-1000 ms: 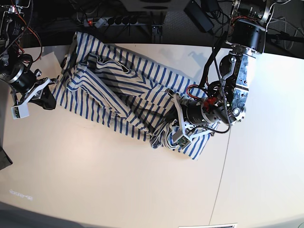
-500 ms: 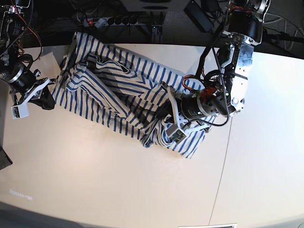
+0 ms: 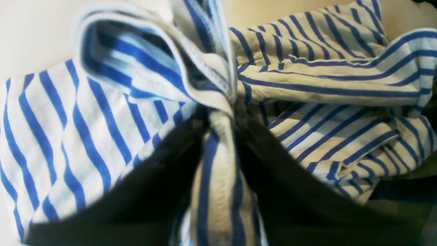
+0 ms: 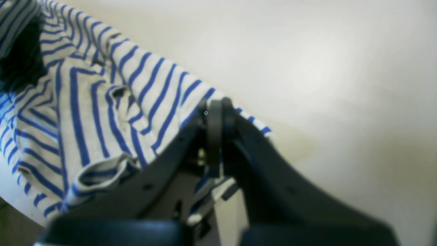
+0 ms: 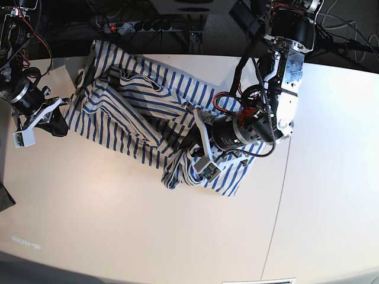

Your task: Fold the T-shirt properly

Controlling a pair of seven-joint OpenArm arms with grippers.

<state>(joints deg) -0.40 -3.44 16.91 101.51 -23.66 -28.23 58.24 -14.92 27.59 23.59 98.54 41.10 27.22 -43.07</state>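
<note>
I'm working in a robotics lab. A black power strip [image 5: 139, 25] and loose cables [image 5: 346, 32] edge the pale bare surface [image 5: 118, 225].

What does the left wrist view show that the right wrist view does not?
Only the left wrist view shows a bunched fold of the T-shirt running up between the left gripper's dark fingers. Only the right wrist view shows the right gripper shut on the shirt's edge, with a wide bare stretch of table beyond. Both show the blue-striped fabric, crumpled rather than flat.
</note>
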